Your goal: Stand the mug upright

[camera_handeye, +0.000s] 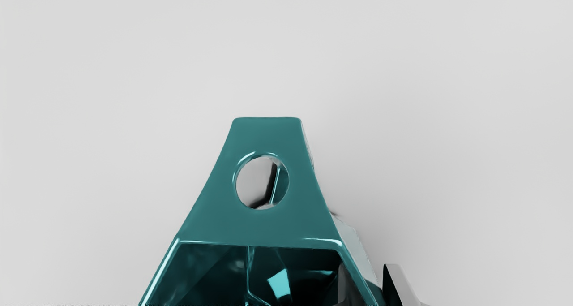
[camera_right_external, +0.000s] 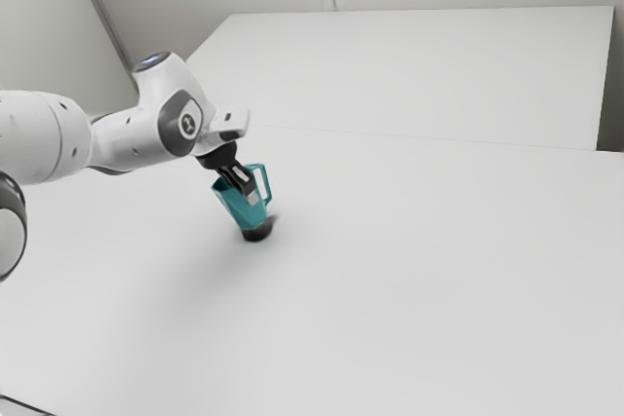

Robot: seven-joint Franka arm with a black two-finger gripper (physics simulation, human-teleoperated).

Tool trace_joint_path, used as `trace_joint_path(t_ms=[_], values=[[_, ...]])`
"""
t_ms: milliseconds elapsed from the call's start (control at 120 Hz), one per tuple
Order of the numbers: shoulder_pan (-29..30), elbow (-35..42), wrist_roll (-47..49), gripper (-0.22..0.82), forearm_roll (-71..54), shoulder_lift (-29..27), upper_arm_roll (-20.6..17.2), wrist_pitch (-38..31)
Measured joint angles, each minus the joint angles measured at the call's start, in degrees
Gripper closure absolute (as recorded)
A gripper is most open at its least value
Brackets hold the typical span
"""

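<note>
The teal mug (camera_right_external: 244, 209) is tilted in the exterior view, its dark base low and its open mouth up toward the hand, with the handle on the exterior view's right. Whether the base touches the table cannot be told. My gripper (camera_right_external: 251, 196) reaches down at the rim, pinching the side wall. Looking into the mug (camera_handeye: 264, 225) in the wrist view, I see the handle's top with a round hole. One finger of the gripper (camera_handeye: 377, 284) is inside the mug and the other outside, the wall between them.
The white table (camera_right_external: 419, 270) spreads around the mug, and a large pale panel (camera_right_external: 409, 70) lies behind it. A thin dark line (camera_right_external: 27, 404) crosses the near corner at the exterior view's left.
</note>
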State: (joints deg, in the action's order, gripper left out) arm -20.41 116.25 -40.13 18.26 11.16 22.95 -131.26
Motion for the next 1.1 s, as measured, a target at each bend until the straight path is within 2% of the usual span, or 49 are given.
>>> trace_joint_path(t_ms=[625,883,1100], values=[[0.0,-0.8,8.5,0.77,-4.3,3.4,-1.0,-1.7],[0.1,-0.9,10.3,0.66,-3.6,3.9,-1.2,-1.9],[0.0,-1.9,11.3,0.6,-4.4,2.3,-1.1,-1.6]])
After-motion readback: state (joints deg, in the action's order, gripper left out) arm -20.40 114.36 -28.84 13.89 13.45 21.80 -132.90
